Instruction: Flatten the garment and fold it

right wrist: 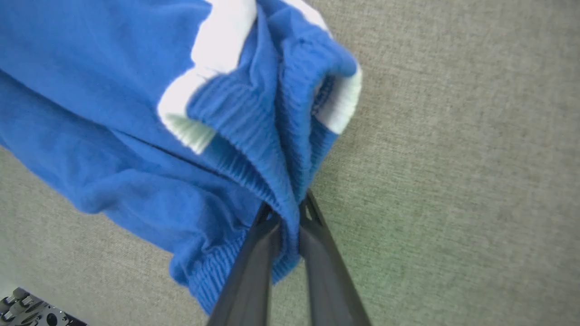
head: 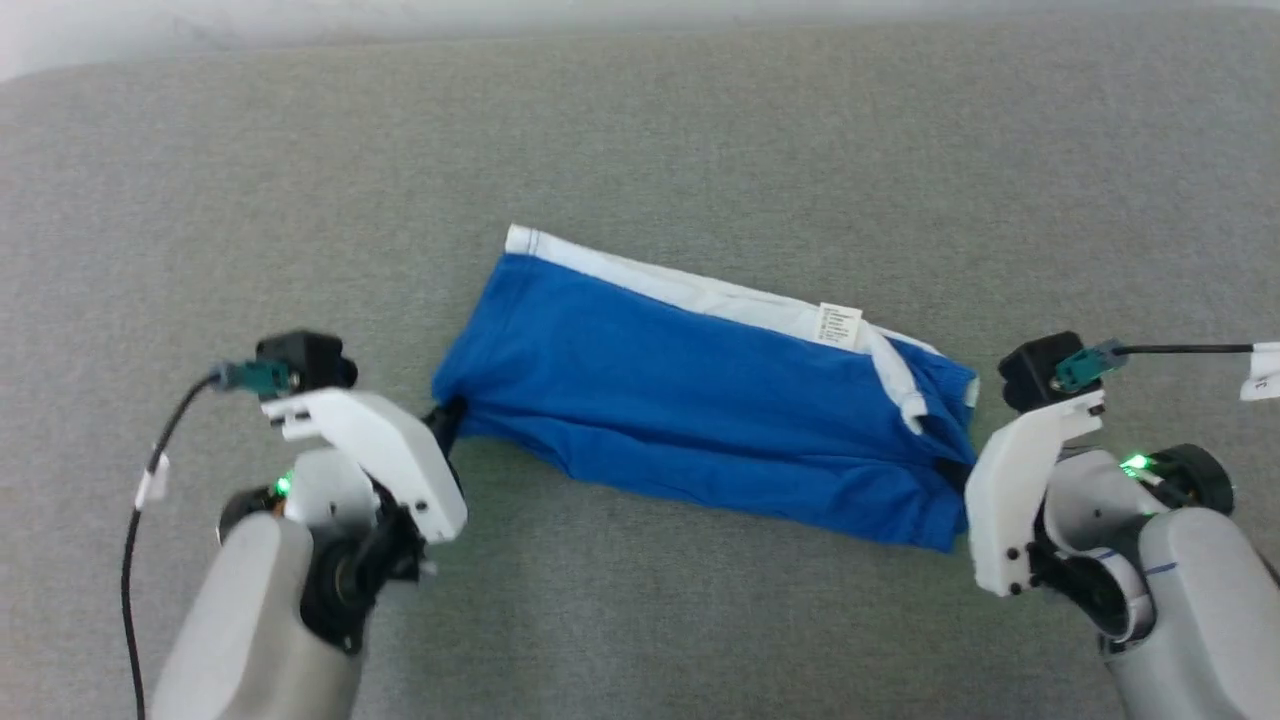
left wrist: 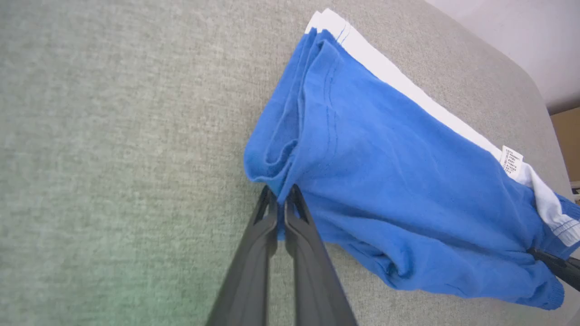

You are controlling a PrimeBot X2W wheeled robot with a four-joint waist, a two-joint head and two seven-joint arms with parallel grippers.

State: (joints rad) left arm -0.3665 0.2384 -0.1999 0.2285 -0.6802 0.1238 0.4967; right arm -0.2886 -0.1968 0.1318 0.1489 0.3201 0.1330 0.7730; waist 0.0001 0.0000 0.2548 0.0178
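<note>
The garment [head: 690, 400], bright blue shorts with a white band along the far edge and a small white label [head: 839, 325], is stretched across the grey surface between my two grippers. My left gripper [head: 447, 421] is shut on its left end; the left wrist view shows the fingers pinching a blue fold [left wrist: 282, 199]. My right gripper [head: 957, 474] is shut on the ribbed blue edge at the right end [right wrist: 287, 213]. The garment [left wrist: 385, 190] looks doubled over, with its near edge hanging slightly loose [right wrist: 136, 181].
A grey fabric surface [head: 640, 140] spreads on all sides of the garment. A pale wall or floor strip runs along the far edge [head: 200, 20]. A black cable with a white tag [head: 1262, 370] leads off to the right from my right wrist.
</note>
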